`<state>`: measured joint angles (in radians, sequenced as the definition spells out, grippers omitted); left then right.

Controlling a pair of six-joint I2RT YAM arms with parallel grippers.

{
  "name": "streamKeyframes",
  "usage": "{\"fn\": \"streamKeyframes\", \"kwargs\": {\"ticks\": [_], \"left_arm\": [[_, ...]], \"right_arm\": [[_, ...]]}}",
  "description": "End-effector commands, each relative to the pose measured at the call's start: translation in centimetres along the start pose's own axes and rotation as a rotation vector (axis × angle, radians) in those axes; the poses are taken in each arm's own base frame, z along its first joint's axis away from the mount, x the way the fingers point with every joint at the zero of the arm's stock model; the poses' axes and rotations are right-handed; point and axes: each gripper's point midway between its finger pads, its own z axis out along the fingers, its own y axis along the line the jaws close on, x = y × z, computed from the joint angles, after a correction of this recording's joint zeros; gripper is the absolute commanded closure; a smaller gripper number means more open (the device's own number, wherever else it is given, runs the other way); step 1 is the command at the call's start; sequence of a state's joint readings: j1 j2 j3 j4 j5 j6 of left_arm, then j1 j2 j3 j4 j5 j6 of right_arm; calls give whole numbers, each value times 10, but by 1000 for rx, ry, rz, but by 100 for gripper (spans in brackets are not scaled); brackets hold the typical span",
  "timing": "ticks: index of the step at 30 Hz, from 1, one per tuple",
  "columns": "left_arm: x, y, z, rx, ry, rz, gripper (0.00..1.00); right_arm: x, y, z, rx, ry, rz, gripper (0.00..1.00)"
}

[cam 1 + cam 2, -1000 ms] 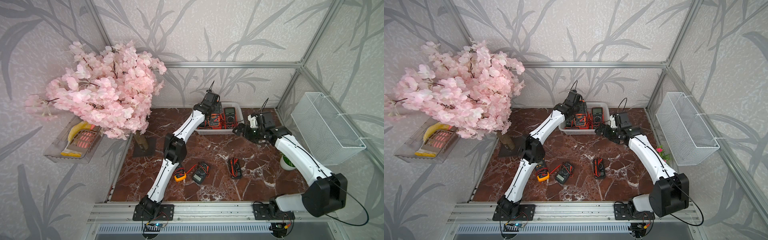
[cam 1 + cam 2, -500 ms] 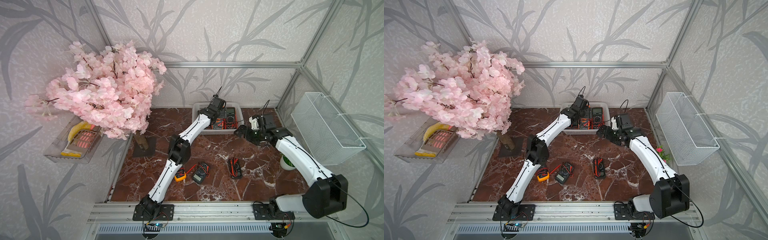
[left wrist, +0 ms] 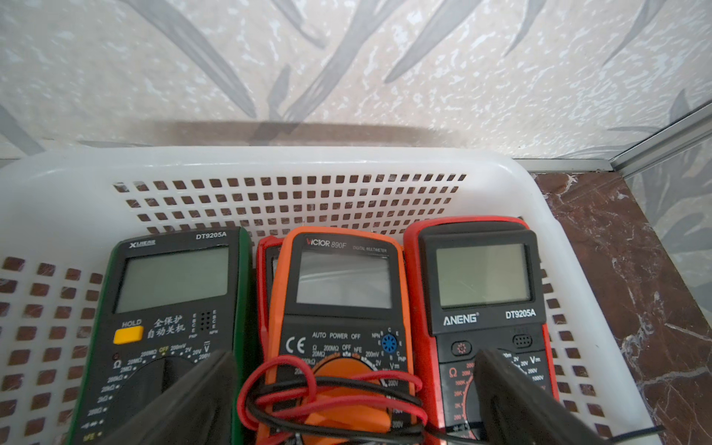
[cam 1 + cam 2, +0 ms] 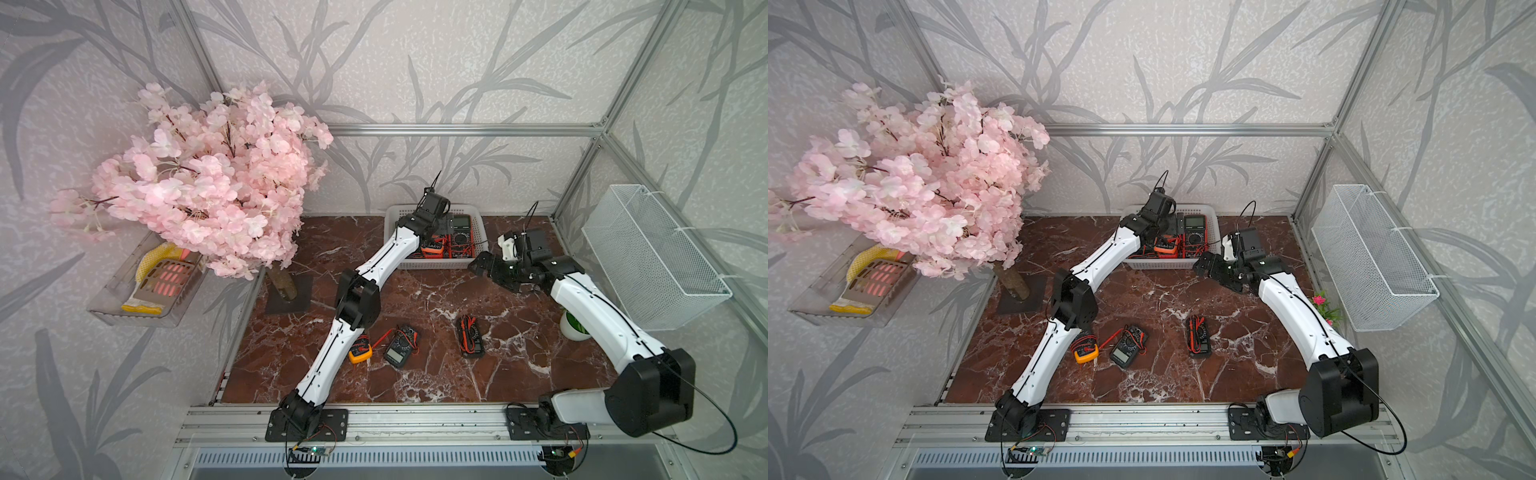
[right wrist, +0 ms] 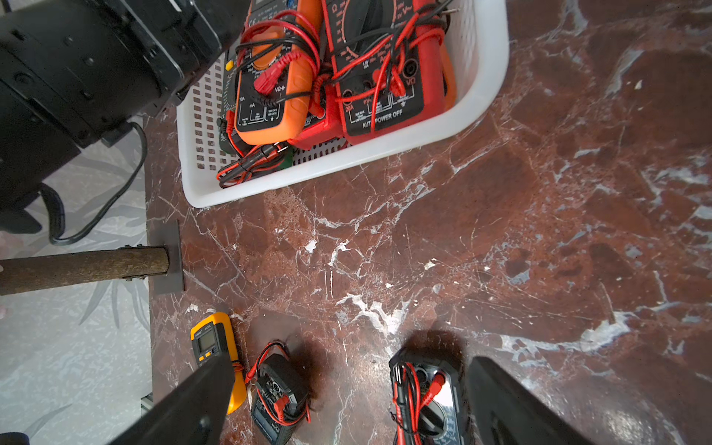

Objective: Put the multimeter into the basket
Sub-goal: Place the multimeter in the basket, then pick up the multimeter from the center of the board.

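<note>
Moved left gripper (image 3: 352, 370) across basket (image 3: 269, 162), opened wide, released orange multimeter (image 3: 343, 277); right gripper (image 5: 348, 379) wide, empty. Next: retract, fetch table multimeter (image 4: 470, 341).

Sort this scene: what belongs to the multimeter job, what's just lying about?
Job: basket; inside it green multimeter, orange multimeter, red multimeter; on the table yellow multimeter, small dark multimeter, slim black multimeter.
Lying about: blossom tree, wire-mesh basket, potted plant, wall tray.

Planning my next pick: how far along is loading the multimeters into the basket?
Done: green multimeter, orange multimeter and red multimeter lie in the basket. In hand: nothing; left jaws stand open over the orange multimeter, right jaws open above the table. Left on the table: yellow multimeter, dark multimeter beside it, black multimeter apart.
</note>
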<state>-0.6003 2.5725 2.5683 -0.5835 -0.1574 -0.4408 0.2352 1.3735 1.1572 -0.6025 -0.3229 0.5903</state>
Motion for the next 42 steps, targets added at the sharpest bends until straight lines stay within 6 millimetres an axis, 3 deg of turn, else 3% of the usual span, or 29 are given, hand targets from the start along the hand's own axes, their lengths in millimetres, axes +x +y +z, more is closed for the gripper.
{"fn": "streamKeyframes", "kwargs": {"ticks": [1, 10, 17, 28, 42], "left_arm": [[-13, -6, -13, 13, -23, -3, 0], [-32, -4, -44, 8, -48, 0, 0], [-30, 10, -77, -30, -31, -1, 0], [12, 43, -130, -91, 46, -16, 0], [86, 82, -190, -109, 227, 5, 0]], "right_arm": [[-2, 0, -7, -3, -24, -7, 1], [0, 0, -3, -11, -19, 3, 1], [6, -8, 0, 12, 0, -7, 1], [40, -27, 5, 64, 71, -23, 1], [88, -37, 14, 185, 169, -70, 1]]}}
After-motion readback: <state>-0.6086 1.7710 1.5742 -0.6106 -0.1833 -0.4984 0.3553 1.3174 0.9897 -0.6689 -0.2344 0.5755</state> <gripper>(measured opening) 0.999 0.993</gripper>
